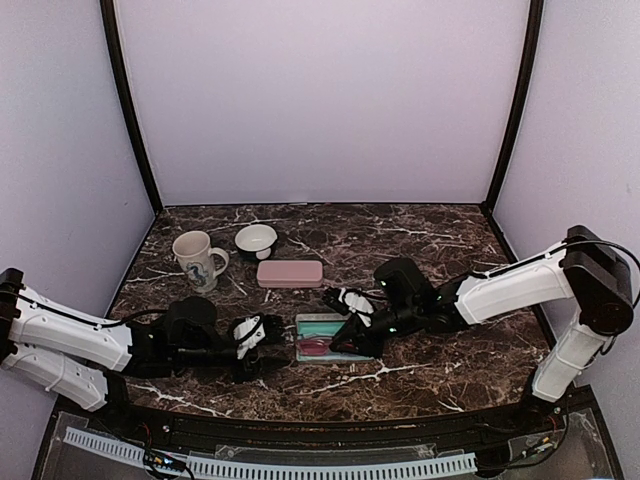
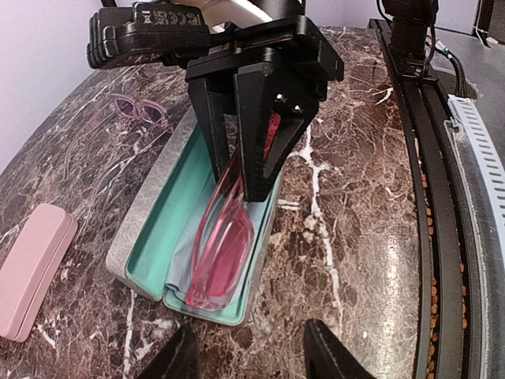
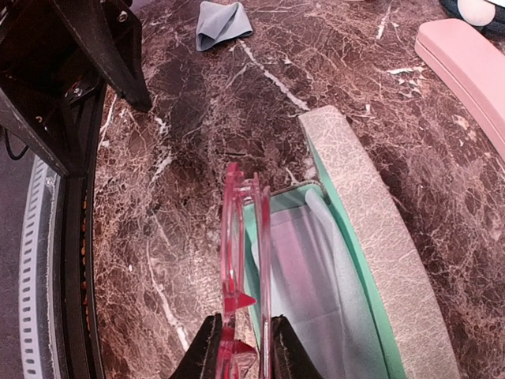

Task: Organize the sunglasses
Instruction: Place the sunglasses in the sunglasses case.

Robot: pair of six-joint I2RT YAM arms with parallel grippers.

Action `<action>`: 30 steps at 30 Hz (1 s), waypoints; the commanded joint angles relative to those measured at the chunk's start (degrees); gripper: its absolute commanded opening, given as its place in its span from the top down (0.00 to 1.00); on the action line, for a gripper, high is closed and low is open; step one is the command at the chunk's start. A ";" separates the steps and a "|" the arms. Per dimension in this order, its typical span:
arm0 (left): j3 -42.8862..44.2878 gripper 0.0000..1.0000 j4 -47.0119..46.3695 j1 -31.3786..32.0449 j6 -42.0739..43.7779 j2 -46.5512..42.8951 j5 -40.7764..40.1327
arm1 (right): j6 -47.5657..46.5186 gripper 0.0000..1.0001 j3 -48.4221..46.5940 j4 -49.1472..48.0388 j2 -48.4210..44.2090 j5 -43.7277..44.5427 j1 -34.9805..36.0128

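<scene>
The red sunglasses (image 3: 245, 253) are folded and stand on edge over the open grey case (image 3: 371, 237), which has a teal lining. My right gripper (image 3: 241, 351) is shut on one end of them. The left wrist view shows their lower lens (image 2: 221, 268) resting on the light-blue cloth (image 2: 185, 264) inside the case (image 2: 150, 229), with the right gripper (image 2: 241, 185) reaching down from above. My left gripper (image 2: 252, 363) is open and holds nothing, just short of the case's near end. A second, faintly tinted pair of glasses (image 2: 142, 110) lies on the marble beyond the case.
A shut pink case (image 1: 290, 273) lies behind the open case (image 1: 320, 320). A mug (image 1: 200, 260) and a bowl (image 1: 256, 240) stand at the back left. A loose light-blue cloth (image 3: 221, 24) lies on the marble. The table's front rail (image 2: 442, 237) runs close by.
</scene>
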State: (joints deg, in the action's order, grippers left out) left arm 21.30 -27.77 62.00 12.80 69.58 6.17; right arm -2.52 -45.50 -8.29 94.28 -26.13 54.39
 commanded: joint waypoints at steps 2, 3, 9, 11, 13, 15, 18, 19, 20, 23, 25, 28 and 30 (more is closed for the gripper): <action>1.45 0.53 -0.19 -0.21 -0.45 0.37 1.12 | -0.37 0.81 0.51 -3.43 1.50 -0.52 -1.21; 1.48 0.53 -0.07 -0.21 -0.45 0.44 1.17 | -0.37 0.81 0.48 -3.41 1.68 -0.52 -1.29; 1.68 0.53 0.22 -0.25 -0.55 0.47 1.12 | -0.37 0.81 0.59 -3.41 2.64 -0.52 -1.86; 1.78 0.53 0.26 -0.21 -0.51 0.51 1.21 | -0.37 0.81 0.69 -3.34 2.66 -0.52 -2.05; 1.85 0.53 0.23 -0.21 -0.48 0.63 1.21 | -0.37 0.81 0.96 -3.54 2.69 -0.52 -2.10; 1.96 0.53 0.22 -0.21 -0.50 0.80 1.29 | -0.37 0.81 1.15 -3.31 2.74 -0.52 -2.14; 2.01 0.53 0.09 -0.21 -0.50 1.12 1.51 | -0.37 0.81 1.11 -3.02 3.42 -0.52 -2.34; 2.06 0.53 0.16 -0.22 -0.49 1.21 1.55 | -0.37 0.81 0.97 -2.90 3.75 -0.52 -2.43; 2.05 0.53 0.19 -0.23 -0.50 1.25 1.52 | -0.37 0.81 0.82 -2.74 4.13 -0.52 -2.50; 2.08 0.53 0.08 -0.28 -0.56 1.26 1.61 | -0.37 0.81 0.49 -2.31 4.74 -0.52 -2.49; 1.94 0.53 0.09 -0.21 -0.54 1.34 1.67 | -0.37 0.81 0.16 -1.74 5.06 -0.52 -2.53; 1.87 0.53 -0.01 -0.25 -0.62 1.56 1.90 | -0.37 0.81 -0.40 -0.66 5.18 -0.52 -2.54; 1.99 0.53 -0.09 -0.21 -0.68 1.68 2.03 | -0.37 0.81 -0.68 -0.10 5.24 -0.52 -2.54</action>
State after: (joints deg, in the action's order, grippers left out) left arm 21.63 -27.49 61.98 12.73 71.00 7.09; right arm -2.76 -45.19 -10.13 97.71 -26.20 52.12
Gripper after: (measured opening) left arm 0.468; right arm 0.197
